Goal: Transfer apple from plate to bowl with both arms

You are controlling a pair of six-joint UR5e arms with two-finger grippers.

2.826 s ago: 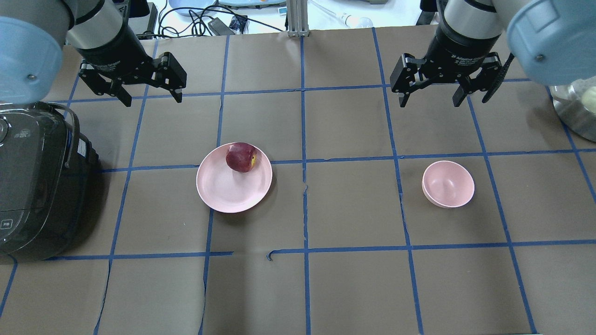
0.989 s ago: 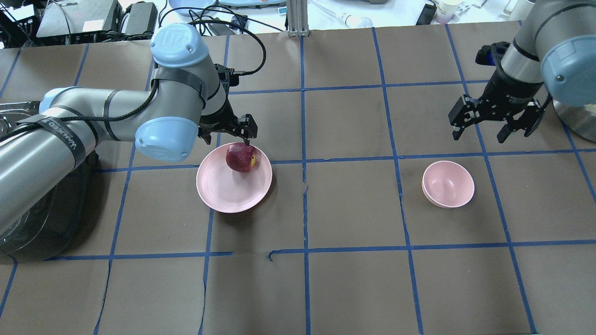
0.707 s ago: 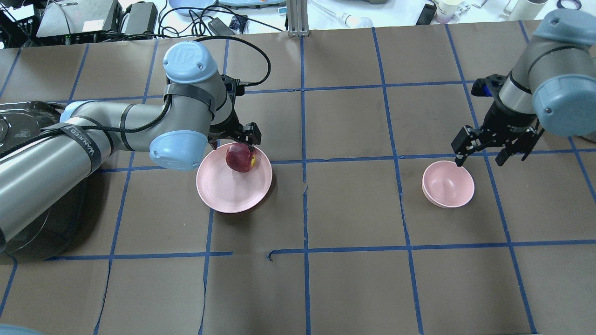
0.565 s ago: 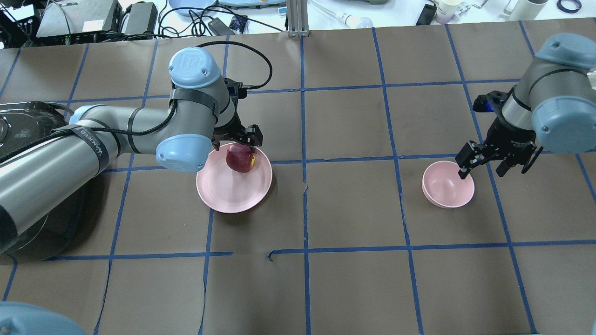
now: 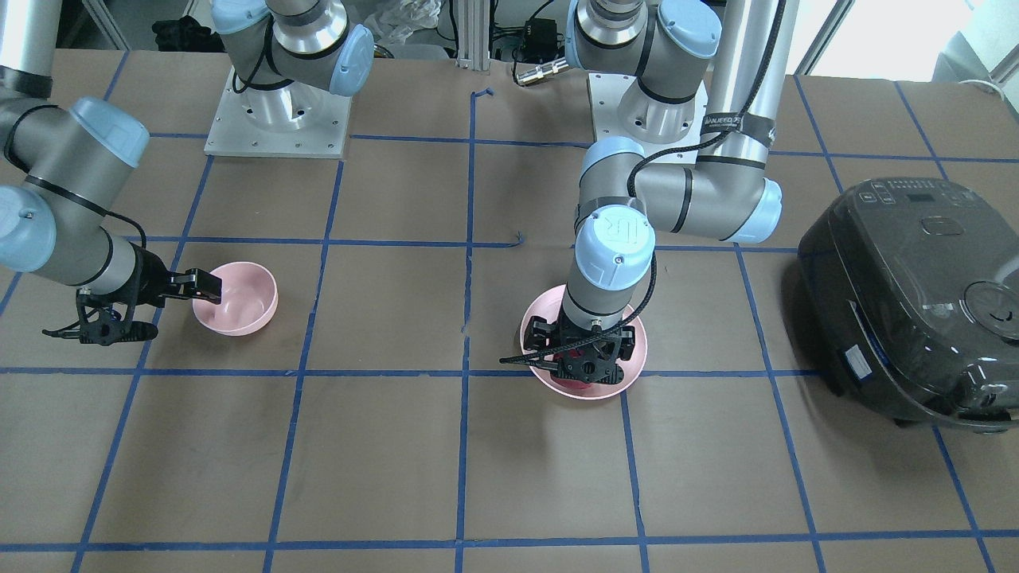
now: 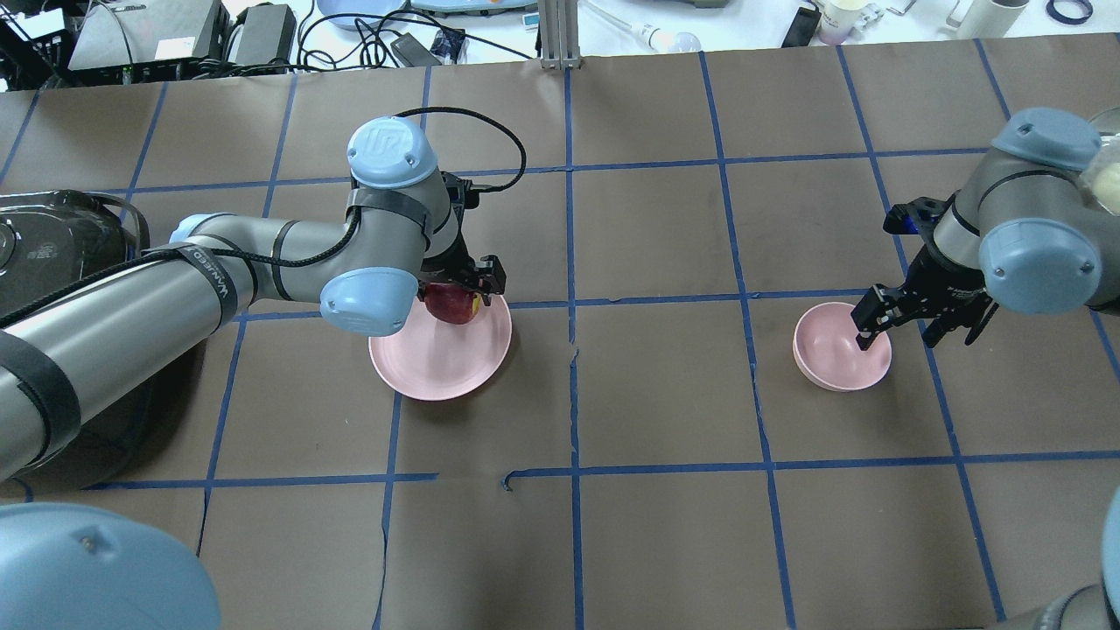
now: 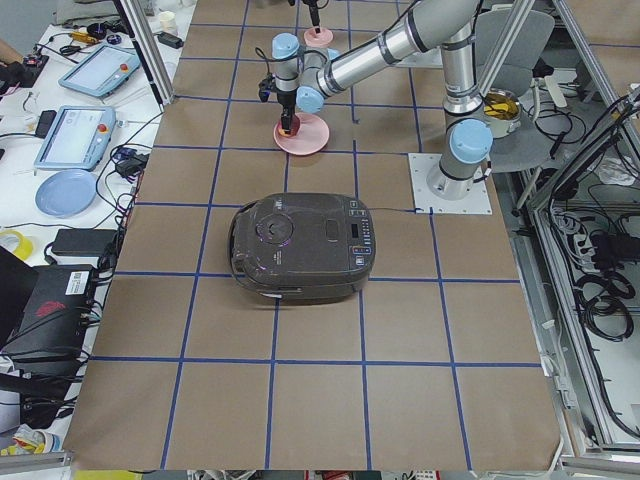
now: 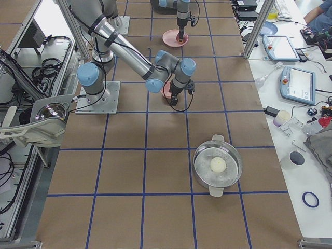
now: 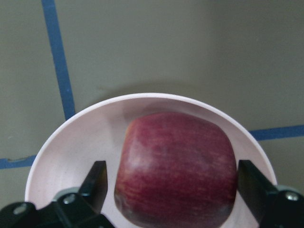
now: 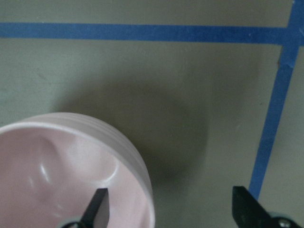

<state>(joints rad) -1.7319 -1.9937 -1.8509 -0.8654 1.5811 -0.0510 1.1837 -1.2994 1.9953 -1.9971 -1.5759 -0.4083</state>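
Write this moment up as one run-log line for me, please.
left pincer: open, either side of apple | apple: on plate | right pincer: open, straddling bowl rim

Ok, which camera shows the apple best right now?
The left wrist view: the apple fills the frame, sitting on the plate between the left gripper's open fingers. Overhead shows only part of it under that gripper, the front view almost none, and both side views leave it tiny at best.
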